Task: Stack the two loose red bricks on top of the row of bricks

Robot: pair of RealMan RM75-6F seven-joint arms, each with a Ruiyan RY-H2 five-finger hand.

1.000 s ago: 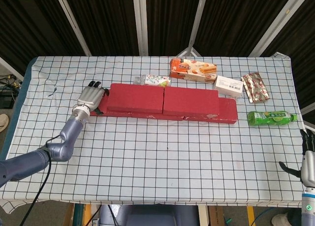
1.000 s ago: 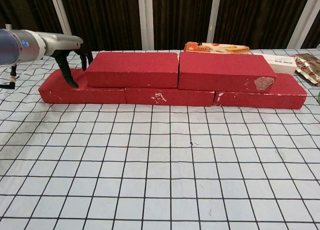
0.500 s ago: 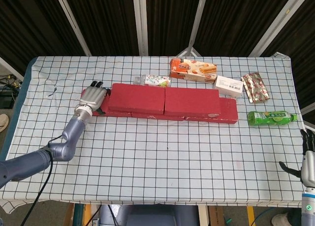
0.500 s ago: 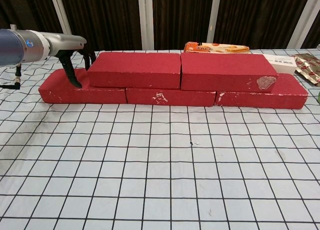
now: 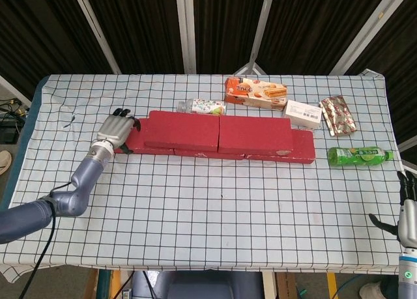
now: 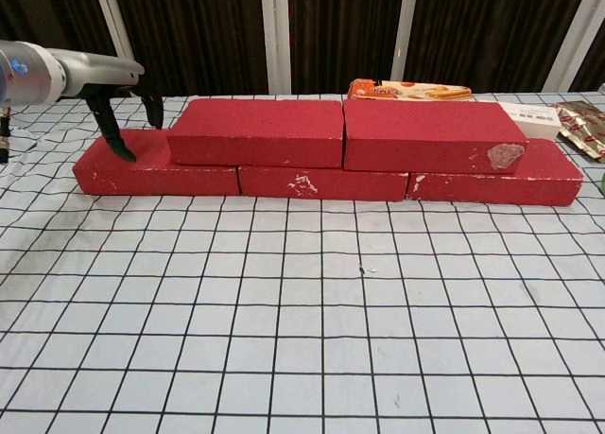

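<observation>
Checked white tablecloth with a black grid [image 5: 215, 201] covers the table; dark curtain panels behind. Bottom row of red foam-like bricks [image 6: 321, 181] runs left to right across the far half. On top sit the two red rectangular bricks: left top brick [image 6: 257, 131] and right top brick [image 6: 430, 134], ends butted near the row's middle. Both look seated; task appears essentially done.

Left hand [image 5: 115, 131] at the left end of the row, fingers [image 6: 112, 136] spread and pointing down, grasping nothing. Fingertips over the exposed top of the leftmost bottom brick, just beside the left top brick's left end; a gap shows in the chest view, so apart, not touching. Whether the tips touch the bottom brick, cannot tell.

Right hand [image 5: 407, 215] at the near right table edge, well apart from the bricks, fingers loose, holding nothing.

Far side clutter: orange biscuit box [image 5: 256, 92], small plastic bottle lying down [image 5: 202, 107], white carton [image 5: 303, 114], foil packet [image 5: 339, 115]; green bottle on its side [image 5: 360, 156] to the right.

Risk, as judged: a sideways sweep of the left fingers could nudge the left top brick along the row, or drag the bottom end brick out of line. Lifting straight up first would avoid this.
</observation>
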